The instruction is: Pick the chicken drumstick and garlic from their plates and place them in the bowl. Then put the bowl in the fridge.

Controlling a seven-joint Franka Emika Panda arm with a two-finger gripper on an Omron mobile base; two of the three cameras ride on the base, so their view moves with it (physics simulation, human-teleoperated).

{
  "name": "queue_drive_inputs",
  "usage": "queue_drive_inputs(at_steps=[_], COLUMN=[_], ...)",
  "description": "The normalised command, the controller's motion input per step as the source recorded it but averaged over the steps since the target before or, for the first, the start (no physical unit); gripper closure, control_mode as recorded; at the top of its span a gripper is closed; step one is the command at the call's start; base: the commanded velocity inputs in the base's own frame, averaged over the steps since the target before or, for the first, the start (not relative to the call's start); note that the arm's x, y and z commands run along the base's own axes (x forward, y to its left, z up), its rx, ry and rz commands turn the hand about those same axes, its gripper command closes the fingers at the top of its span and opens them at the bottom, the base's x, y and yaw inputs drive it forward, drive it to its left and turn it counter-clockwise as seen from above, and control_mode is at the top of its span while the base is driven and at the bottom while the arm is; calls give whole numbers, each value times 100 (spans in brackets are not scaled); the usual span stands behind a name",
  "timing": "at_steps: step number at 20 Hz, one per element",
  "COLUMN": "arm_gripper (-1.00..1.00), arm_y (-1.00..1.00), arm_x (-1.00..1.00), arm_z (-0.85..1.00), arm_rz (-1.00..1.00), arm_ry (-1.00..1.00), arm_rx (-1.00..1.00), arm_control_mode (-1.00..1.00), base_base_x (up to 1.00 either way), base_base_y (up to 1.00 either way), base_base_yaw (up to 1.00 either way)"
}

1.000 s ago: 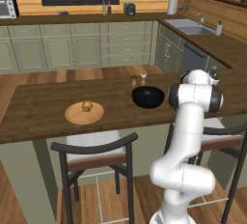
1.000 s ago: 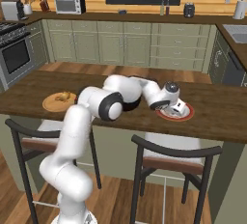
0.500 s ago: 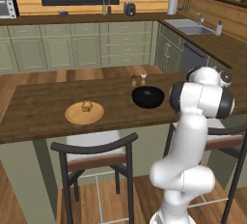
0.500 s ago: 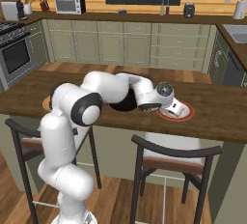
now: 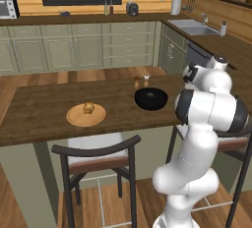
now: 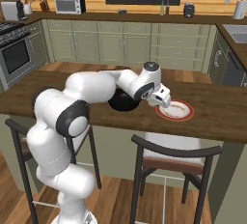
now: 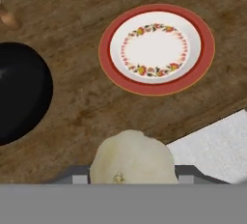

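Wooden worktop point(image 5: 44, 109) is carrying two plates point(image 7: 157, 48), one black bowl point(image 5: 151, 98), one drumstick point(image 5: 88, 107). End effector point(image 7: 131, 177), at bottom centre, is gripping one garlic point(image 7: 131, 160), half-open.

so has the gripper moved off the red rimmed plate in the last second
Yes. In the right base view the gripper, shut on the garlic, has shifted left from over the red rimmed plate to its left edge, toward the black bowl.

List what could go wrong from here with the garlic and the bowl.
1. The garlic sits between the pincer fingertips above bare counter, so a slip would likely drop it short of the black bowl.
2. Swinging toward the bowl, the arm could clip the two shakers just behind it.
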Motion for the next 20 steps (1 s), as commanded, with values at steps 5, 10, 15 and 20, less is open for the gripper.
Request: queue_drive_inputs(at_steps=[5, 10, 15, 20], arm_gripper=[100, 100, 100, 100], arm_y=[86, 81, 50, 11], arm_x=[14, 67, 69, 66], arm_z=[0, 0, -4, -28], arm_rz=[0, 0, 0, 5], arm_ry=[4, 6, 21, 9], arm_rx=[0, 0, 4, 2], arm_control_mode=[-100, -100, -100, -100], base_base_x=[0, 0, 0, 0], base_base_y=[0, 0, 0, 0], base_base_yaw=[0, 0, 0, 0])
